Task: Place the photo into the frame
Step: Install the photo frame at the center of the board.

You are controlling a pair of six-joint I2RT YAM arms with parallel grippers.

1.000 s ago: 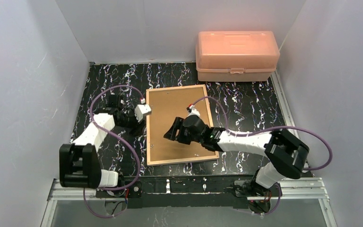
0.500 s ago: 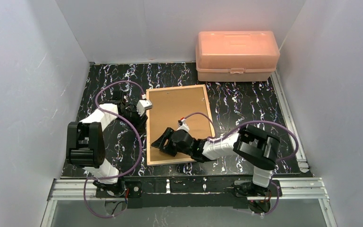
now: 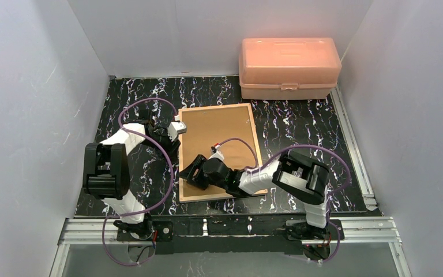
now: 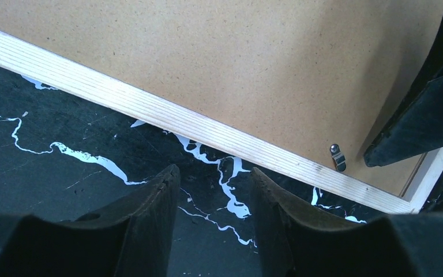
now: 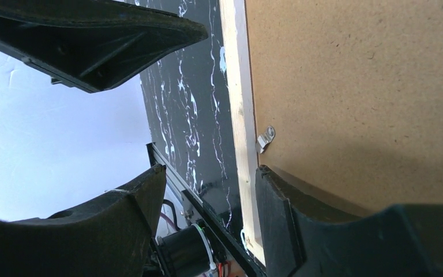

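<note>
The black, white-veined marble-pattern desk (image 3: 300, 133) carries everything. The thin rectangular light-wood frame (image 4: 167, 111) lies face down on it, presumably so that its back can be worked. A translucent orange lidded plastic box (image 3: 288, 66) sits beyond the frame's far right corner. A plain brown backing board (image 3: 207, 133) is seated in the frame. The left pincer (image 4: 214, 173) hovers just outside the frame's left rail, jaws apart and empty. The right pincer (image 5: 207, 173), also parted and gripping nothing, straddles that rail near the frame's near-left corner, beside a small metal clip (image 5: 265, 138), likely its target. The photo is not visible and may lie beneath the board.
</note>
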